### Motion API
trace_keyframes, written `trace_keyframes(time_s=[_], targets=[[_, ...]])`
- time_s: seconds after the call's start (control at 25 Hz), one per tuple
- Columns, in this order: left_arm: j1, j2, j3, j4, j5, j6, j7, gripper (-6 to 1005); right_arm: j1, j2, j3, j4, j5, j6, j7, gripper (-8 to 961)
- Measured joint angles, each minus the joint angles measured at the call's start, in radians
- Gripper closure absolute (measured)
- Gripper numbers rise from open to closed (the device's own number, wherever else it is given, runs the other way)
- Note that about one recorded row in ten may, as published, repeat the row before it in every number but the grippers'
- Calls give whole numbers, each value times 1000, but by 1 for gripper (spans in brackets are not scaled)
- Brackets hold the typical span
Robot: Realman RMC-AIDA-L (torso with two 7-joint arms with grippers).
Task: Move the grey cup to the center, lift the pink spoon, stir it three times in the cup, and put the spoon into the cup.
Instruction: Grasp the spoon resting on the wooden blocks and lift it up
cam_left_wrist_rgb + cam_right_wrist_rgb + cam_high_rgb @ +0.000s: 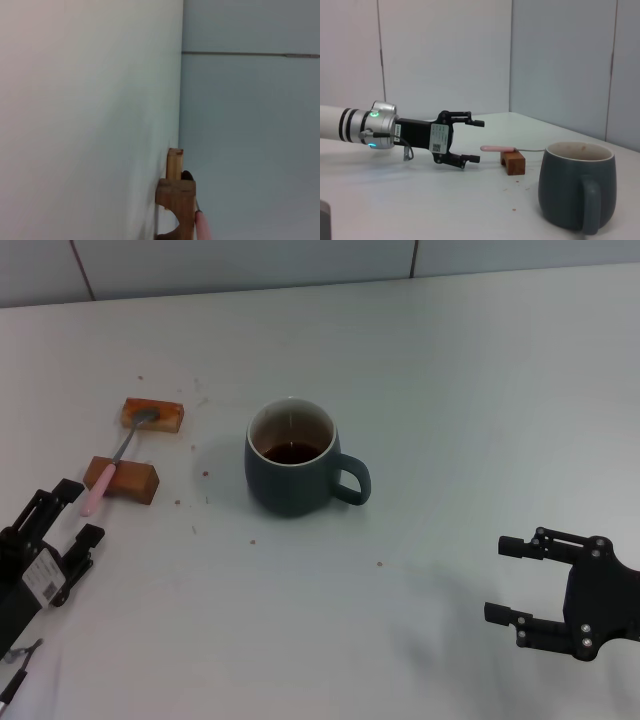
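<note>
The grey cup (292, 459) stands mid-table. The pink spoon (113, 465) lies untouched across two wooden blocks (122, 479), just ahead of the left gripper (66, 517), whose fingers are spread apart. The right gripper (515, 580) hangs open, well clear of the cup; lifting, stirring and depositing remain.

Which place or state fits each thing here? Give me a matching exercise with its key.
Things:
1. cup
2. spoon
3. left gripper
4. right gripper

Places or states:
A. resting across two wooden blocks
B. open, near the spoon's pink end
C. mid-table, dark liquid inside
D. open, well to the cup's right, holding nothing

Pairs: 1-C, 2-A, 3-B, 4-D
</note>
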Motion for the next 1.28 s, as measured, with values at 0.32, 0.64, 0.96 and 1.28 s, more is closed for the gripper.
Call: trace_keyframes(time_s=[0.32,0.64,0.96,1.28], targets=[[-24,0,-3,-6,0,-15,8,243,0,-1,0,0,0,0,0,234],[-41,-1,-11,-7,0,-35,12,244,0,-1,0,0,0,0,0,234],[-58,-1,-17,-7,0,-53,20,246,0,-1,0,0,0,1,1,234],[-65,-1,-25,-18,0,-75,23,247,3,-1,0,0,0,1,2,234]])
